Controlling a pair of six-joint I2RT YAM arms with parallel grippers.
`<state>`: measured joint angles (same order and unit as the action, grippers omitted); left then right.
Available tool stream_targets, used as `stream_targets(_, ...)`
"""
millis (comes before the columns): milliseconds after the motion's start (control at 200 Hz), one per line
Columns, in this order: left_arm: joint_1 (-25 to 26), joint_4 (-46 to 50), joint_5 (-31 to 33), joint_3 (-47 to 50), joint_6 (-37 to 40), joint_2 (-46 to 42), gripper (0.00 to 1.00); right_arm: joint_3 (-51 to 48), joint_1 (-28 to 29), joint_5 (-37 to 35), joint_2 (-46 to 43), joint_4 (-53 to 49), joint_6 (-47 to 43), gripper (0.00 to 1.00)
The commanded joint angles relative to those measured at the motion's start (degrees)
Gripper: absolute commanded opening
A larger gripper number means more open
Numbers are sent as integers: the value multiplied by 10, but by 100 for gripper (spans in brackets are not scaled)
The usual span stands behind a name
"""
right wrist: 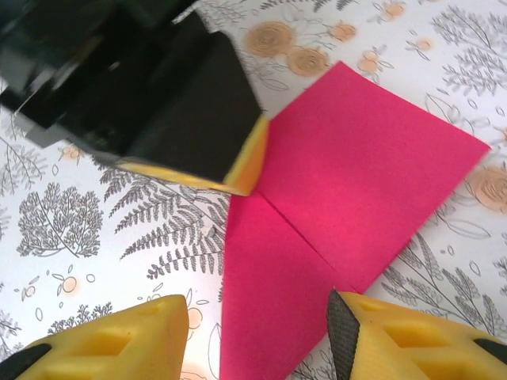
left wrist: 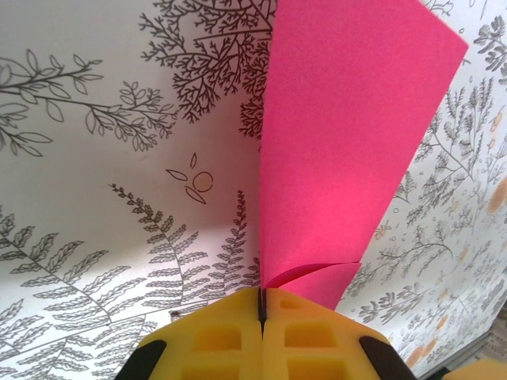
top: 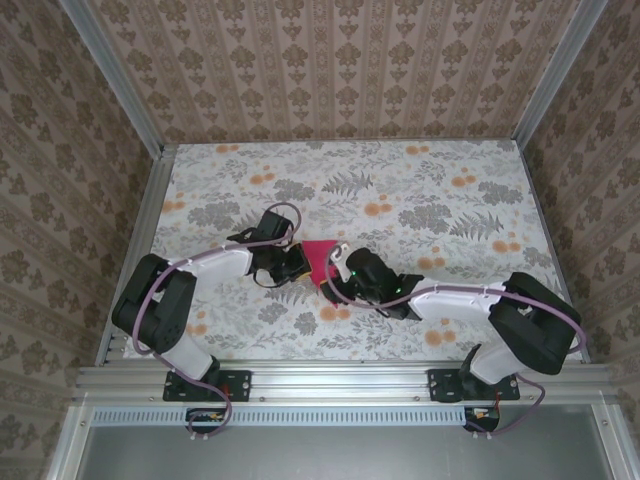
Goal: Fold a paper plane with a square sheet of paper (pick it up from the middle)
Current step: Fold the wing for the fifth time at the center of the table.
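The magenta-pink sheet of paper [top: 318, 259] lies partly folded at the table's middle, between both grippers. My left gripper [left wrist: 261, 305] is shut on its edge, and the paper [left wrist: 341, 134] rises from the yellow fingers with a small flap curling at the pinch. My right gripper [right wrist: 257, 332] is open just above the sheet [right wrist: 348, 174]; a folded flap [right wrist: 269, 293] with a diagonal crease lies between its yellow fingers [right wrist: 119, 340]. The left gripper's black and yellow fingers [right wrist: 238, 158] hold the sheet's left corner. From above, the right gripper [top: 335, 272] sits at the paper's near right side.
The table wears a cloth [top: 440, 200] printed with grey ferns and small orange flowers. Patterned walls and aluminium rails [top: 150, 200] bound it on three sides. Both arm bases [top: 200, 375] stand at the near edge.
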<state>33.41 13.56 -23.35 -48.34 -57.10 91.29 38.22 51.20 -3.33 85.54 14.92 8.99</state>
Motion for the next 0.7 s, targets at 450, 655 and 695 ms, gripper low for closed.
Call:
stream_targets(450, 3, 14, -12, -13, -58, -47, 0, 34, 33, -82, 133, 116, -100, 54)
stream_targets(655, 1, 15, -12, -8, -60, -47, 0, 34, 32, -103, 145, 134, -106, 50)
stream_targets(695, 0, 16, -11, -9, -60, -46, 0, 34, 32, -108, 148, 136, -110, 49)
